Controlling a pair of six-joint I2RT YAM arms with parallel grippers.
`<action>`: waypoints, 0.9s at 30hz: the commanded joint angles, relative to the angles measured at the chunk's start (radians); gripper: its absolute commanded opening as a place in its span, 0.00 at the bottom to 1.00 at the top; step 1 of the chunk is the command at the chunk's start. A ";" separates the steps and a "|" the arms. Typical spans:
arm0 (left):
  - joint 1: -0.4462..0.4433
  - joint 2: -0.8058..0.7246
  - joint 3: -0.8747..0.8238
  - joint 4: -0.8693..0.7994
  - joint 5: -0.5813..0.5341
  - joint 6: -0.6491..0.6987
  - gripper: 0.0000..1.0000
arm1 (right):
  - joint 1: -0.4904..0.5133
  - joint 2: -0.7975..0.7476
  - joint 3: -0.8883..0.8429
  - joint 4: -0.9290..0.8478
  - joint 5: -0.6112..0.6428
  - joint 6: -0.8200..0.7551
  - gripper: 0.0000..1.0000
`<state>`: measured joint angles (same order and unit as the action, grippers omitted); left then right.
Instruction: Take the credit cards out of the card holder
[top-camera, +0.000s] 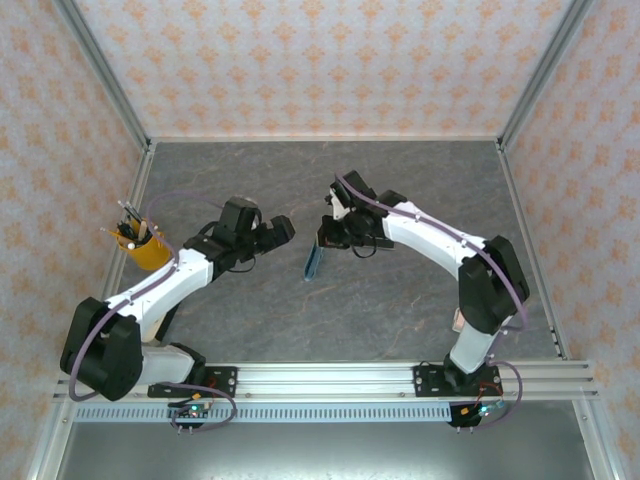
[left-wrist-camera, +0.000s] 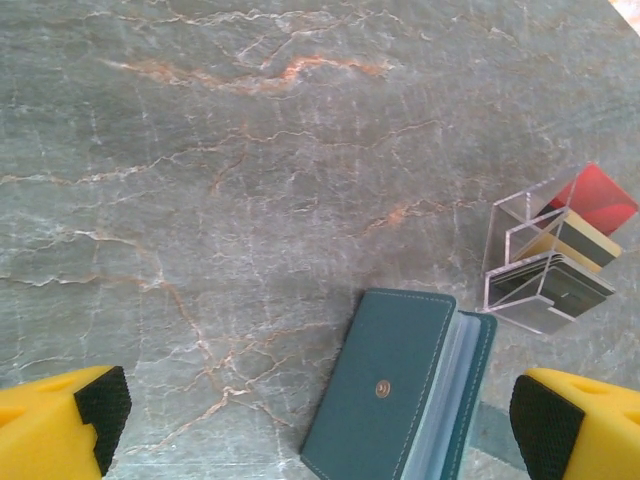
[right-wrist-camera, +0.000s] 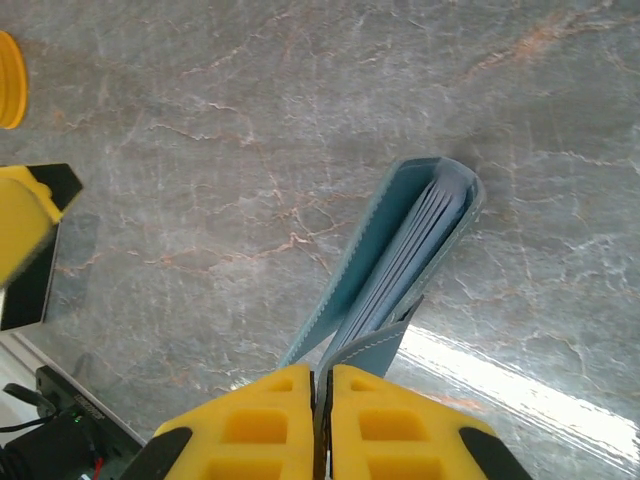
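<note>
Your right gripper (right-wrist-camera: 322, 425) is pinched tight on the card holder (right-wrist-camera: 400, 260), upright mid-tabletop (top-camera: 400, 320). Your left gripper (left-wrist-camera: 320, 430) gapes wide. The clear stand (left-wrist-camera: 522, 207) beside it holds what looks like three credit cards (left-wrist-camera: 600, 198): red, tan and dark. Print's too blurry to read.

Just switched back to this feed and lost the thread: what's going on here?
The right gripper is shut on one edge of the teal card holder and holds it up by that edge, with its leaves slightly apart. The left gripper is open and hovers close beside it. A red card and darker cards stand in a clear stand nearby. I cannot tell whether any cards remain in the sleeves.
</note>
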<state>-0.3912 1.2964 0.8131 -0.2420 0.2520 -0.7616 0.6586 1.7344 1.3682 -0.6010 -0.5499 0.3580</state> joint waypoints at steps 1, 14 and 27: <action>0.006 -0.016 -0.020 -0.026 -0.026 -0.010 1.00 | 0.001 0.017 0.038 0.014 -0.015 0.003 0.10; 0.006 0.012 -0.010 -0.005 0.020 -0.016 1.00 | 0.001 0.017 0.045 0.021 0.001 -0.008 0.09; 0.006 0.025 -0.021 0.027 0.067 -0.019 0.94 | 0.001 0.042 0.056 0.043 -0.029 -0.030 0.09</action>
<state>-0.3901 1.3128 0.8009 -0.2398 0.3088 -0.7788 0.6586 1.7630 1.3941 -0.5743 -0.5743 0.3492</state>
